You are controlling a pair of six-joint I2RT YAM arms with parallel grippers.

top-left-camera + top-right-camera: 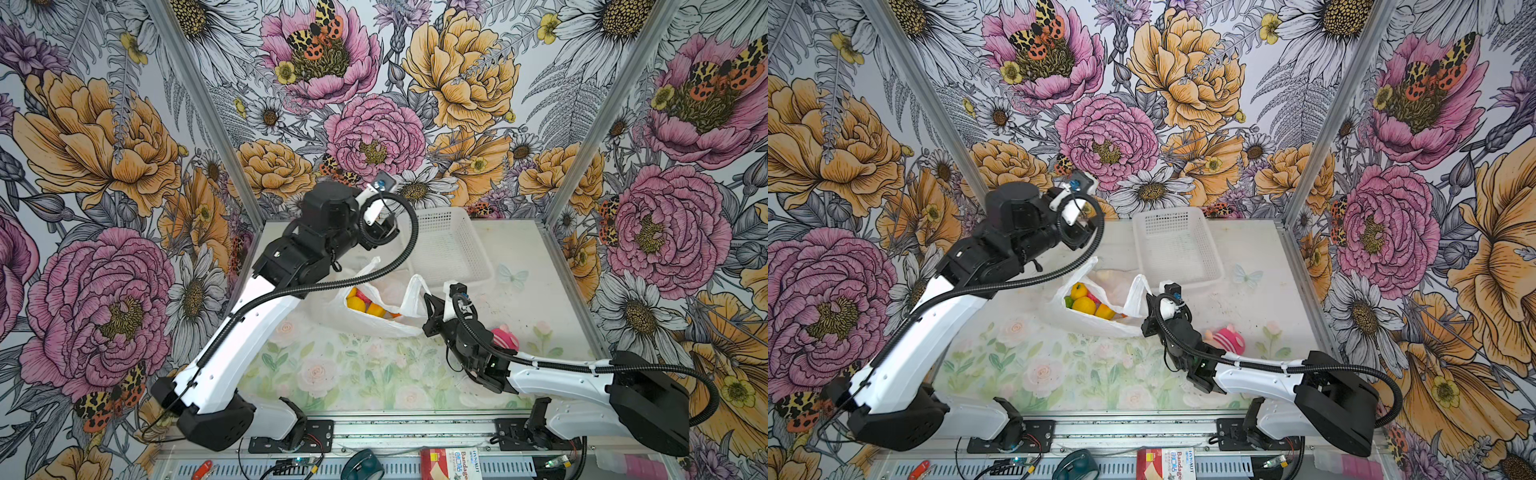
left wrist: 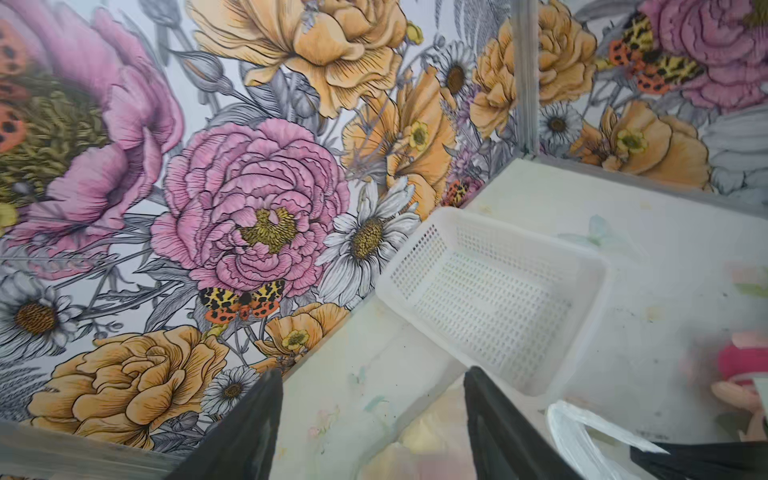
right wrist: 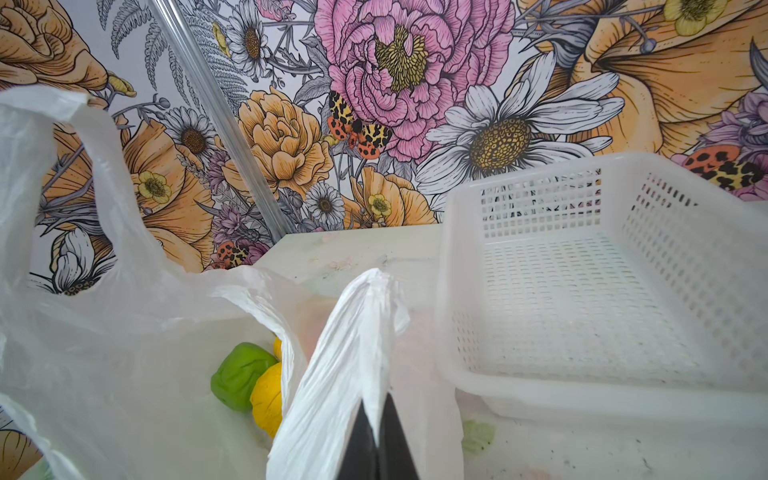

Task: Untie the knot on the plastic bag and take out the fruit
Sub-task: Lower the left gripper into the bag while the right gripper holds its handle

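Fruit (image 1: 365,305): down inside the plastic bag (image 1: 374,326); yellow, orange, pink and green showing
Plastic bag: lying on the worktop (image 1: 353,374) between my arms, just before the basket (image 1: 444,245); mouth gaping
Right claw (image 3: 375,399): pinched tight on the plastic bag's handle strip (image 3: 353,332)
Left claw (image 2: 372,370): jaws wide, gripping nothing; up over the worktop near the basket
Doll (image 1: 505,336): beside my right arm

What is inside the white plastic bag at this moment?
Through the open mouth of the plastic bag show toy fruit: yellow ones, a green one, a pink-red one. The film covers the rest, so the full count cannot be told.
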